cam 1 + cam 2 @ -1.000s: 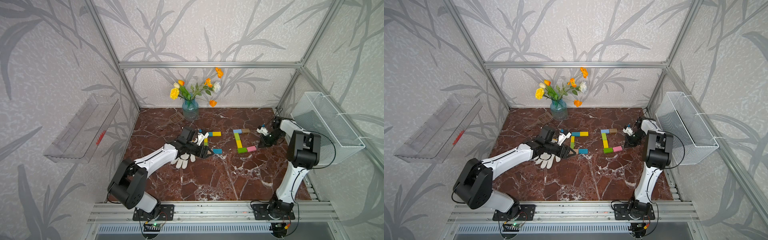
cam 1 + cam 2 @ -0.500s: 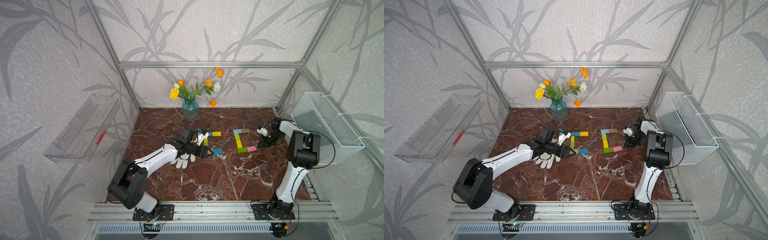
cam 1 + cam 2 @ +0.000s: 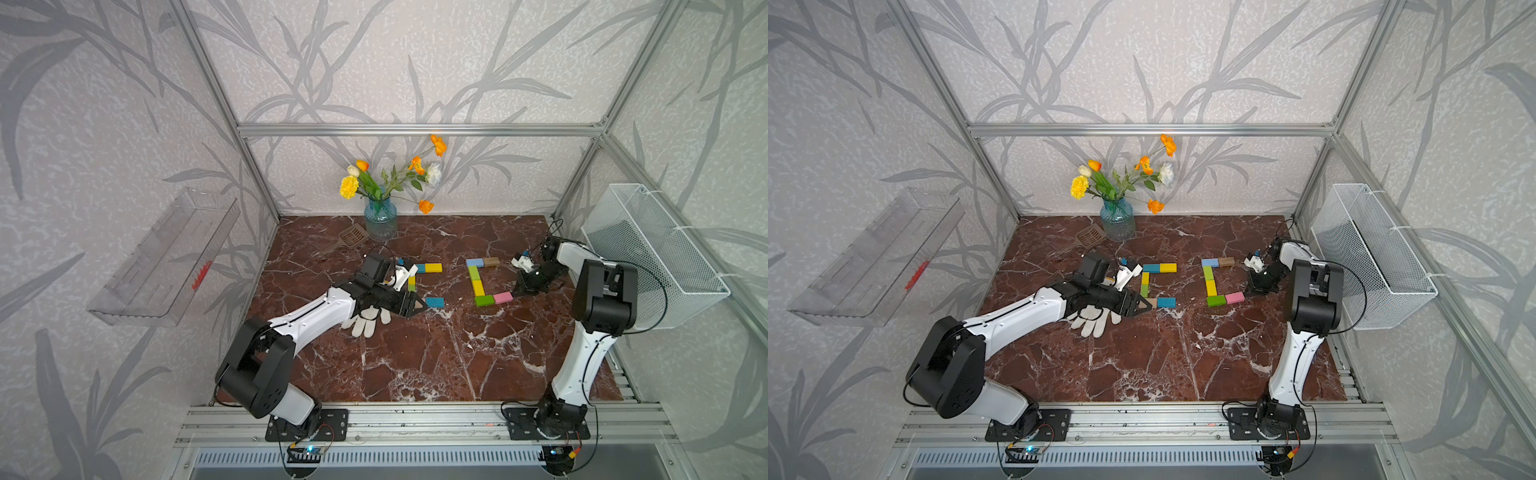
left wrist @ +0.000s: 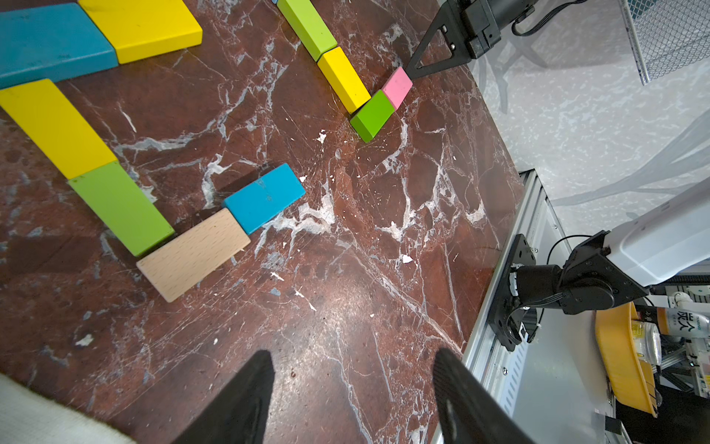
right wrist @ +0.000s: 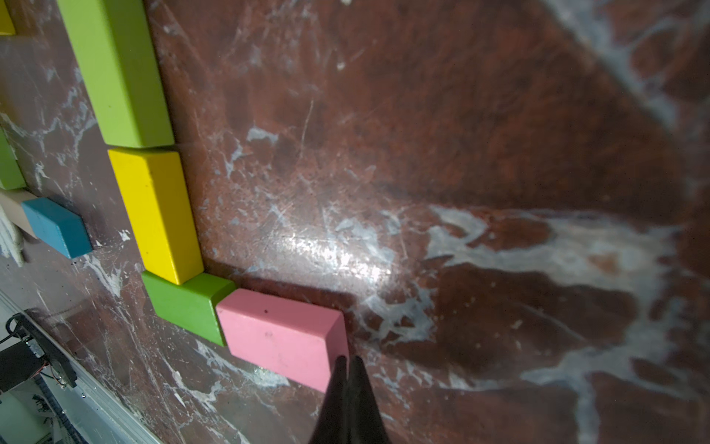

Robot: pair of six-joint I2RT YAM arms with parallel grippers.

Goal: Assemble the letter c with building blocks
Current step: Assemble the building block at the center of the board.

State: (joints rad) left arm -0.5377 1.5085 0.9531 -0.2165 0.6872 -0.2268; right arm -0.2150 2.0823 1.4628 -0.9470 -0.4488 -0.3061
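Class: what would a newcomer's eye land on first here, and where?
Two bright C shapes of building blocks lie side by side mid-table on dark red marble. The shut right claw sits at the pink block ending one C; the open left claw hangs beside a white glove. Orange and yellow flowers stand at the back.

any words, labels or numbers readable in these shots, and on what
Nothing can be quoted with certainty.
Dark characters on the white bottle label, beside the yellow plastic tub in the left wrist view: too blurred to read.
A red mark on the clear plastic wall shelf: too small to read.
The coloured wooden building blocks: no print.
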